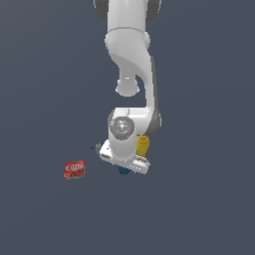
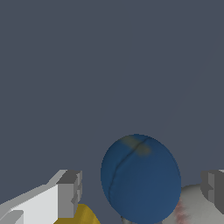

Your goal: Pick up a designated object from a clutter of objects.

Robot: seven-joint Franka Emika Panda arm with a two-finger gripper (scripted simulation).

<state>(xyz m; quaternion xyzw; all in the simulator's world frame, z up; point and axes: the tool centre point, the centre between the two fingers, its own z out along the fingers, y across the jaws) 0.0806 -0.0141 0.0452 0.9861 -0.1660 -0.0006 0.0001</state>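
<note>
Wrist view shows me the gripper [image 2: 142, 192] with its jaws spread wide: one grey fingertip [image 2: 70, 192] on one side and the other at the opposite edge of the picture, with the blue ball [image 2: 141, 179] sitting in the gap between them. I see open space on both sides of the ball, so neither finger touches it and nothing is clamped.

Behind the ball, close against it, a patch of the white baseball [image 2: 190, 205] shows with its red stitching, just beside the far finger. A bit of the yellow bottle [image 2: 81, 215] peeks out next to the near finger. Both crowd the ball closely.

From the exterior view, the arm [image 1: 130, 50] hangs down over the cluster and its hand covers most of it. I can make out only a sliver of the blue ball [image 1: 123, 171] under the hand, and the yellow bottle [image 1: 143, 145] standing upright just beside the wrist. A small dark tool tip [image 1: 96, 147] pokes out on the exterior view's left of the hand.

The flat red packet [image 1: 74, 169] lies well apart, further to the exterior view's left. It carries pale lettering, too small for me to read.
</note>
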